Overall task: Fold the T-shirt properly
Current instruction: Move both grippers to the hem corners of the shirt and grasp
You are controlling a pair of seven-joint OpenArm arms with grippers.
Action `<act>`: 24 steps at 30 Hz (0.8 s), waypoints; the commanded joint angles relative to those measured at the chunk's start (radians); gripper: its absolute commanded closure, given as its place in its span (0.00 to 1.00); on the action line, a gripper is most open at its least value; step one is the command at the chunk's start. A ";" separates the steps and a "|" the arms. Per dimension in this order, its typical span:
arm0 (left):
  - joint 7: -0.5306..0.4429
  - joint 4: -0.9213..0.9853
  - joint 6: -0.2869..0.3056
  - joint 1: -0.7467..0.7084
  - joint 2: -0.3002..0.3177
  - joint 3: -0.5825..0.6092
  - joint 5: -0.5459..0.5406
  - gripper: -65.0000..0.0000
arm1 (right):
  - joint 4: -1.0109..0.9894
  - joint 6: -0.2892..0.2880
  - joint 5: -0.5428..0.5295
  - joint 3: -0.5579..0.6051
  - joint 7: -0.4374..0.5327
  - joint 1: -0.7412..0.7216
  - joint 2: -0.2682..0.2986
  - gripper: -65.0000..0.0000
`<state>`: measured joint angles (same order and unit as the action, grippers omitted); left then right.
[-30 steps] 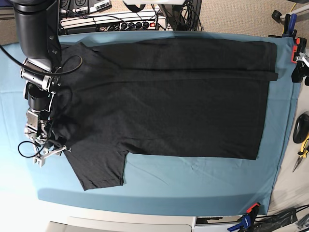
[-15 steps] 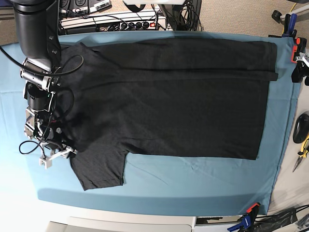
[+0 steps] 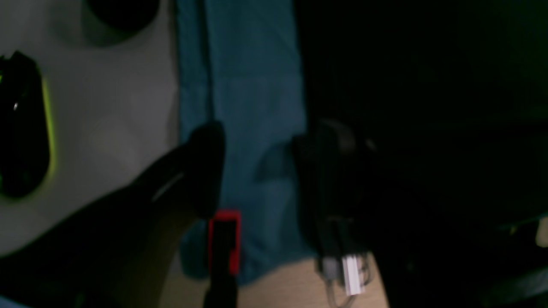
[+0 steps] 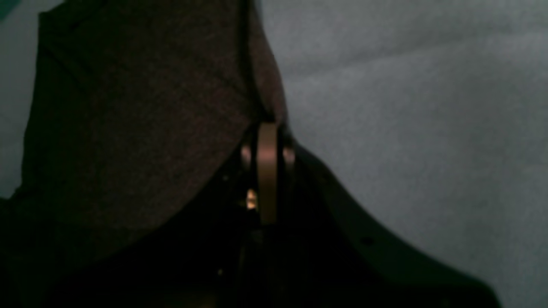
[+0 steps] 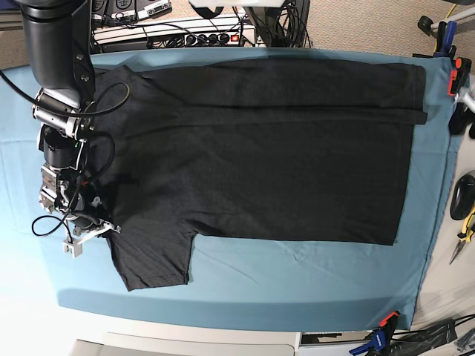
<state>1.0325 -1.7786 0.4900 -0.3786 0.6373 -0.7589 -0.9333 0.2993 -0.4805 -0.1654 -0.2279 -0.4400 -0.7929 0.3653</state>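
My right gripper (image 5: pixel 95 231) is pinched closed on the shoulder edge of the T-shirt (image 5: pixel 260 156), just above the near sleeve (image 5: pixel 152 259), and my wrist view shows dark cloth bunched right at the closed jaws over the teal table cloth (image 5: pixel 297 282). The shirt lies flat across that cloth, so I judge I should lift only a little and carry the sleeve inward across the body, keeping the fold straight. My left gripper (image 3: pixel 257 171) hangs with its jaws apart and empty over the side edge of the cloth.

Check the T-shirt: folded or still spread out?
Mostly spread: the T-shirt lies flat on the teal cloth, one long edge folded over, lower sleeve out.
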 commanded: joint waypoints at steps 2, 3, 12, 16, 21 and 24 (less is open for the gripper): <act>-0.057 0.011 -0.043 0.072 0.023 0.073 0.060 0.47 | 0.014 -0.010 -0.008 -0.001 0.023 -0.038 0.014 1.00; -0.071 0.035 -0.061 0.114 0.023 0.117 0.103 0.47 | 0.014 -0.014 -0.004 -0.001 0.020 -0.038 0.014 1.00; -0.053 0.549 -0.084 0.639 0.023 0.412 0.127 0.47 | 0.014 -0.025 0.013 -0.001 0.013 -0.037 0.014 1.00; -0.025 0.806 -0.044 0.867 0.022 0.476 0.060 0.47 | 0.014 -0.025 0.013 -0.001 0.014 -0.034 0.014 1.00; -0.063 1.113 -0.020 1.070 0.016 0.601 0.051 0.47 | 0.014 -0.025 0.013 -0.001 0.023 -0.016 0.014 1.00; -0.100 1.269 -0.001 1.139 -0.010 0.674 0.064 0.47 | 0.015 -0.025 0.013 -0.001 0.028 -0.002 0.014 1.00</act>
<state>0.9455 -0.4911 0.4812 0.7269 0.6147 -0.0811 -0.8497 0.3012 -0.4992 -0.1585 -0.2287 -0.4038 -0.7700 0.3676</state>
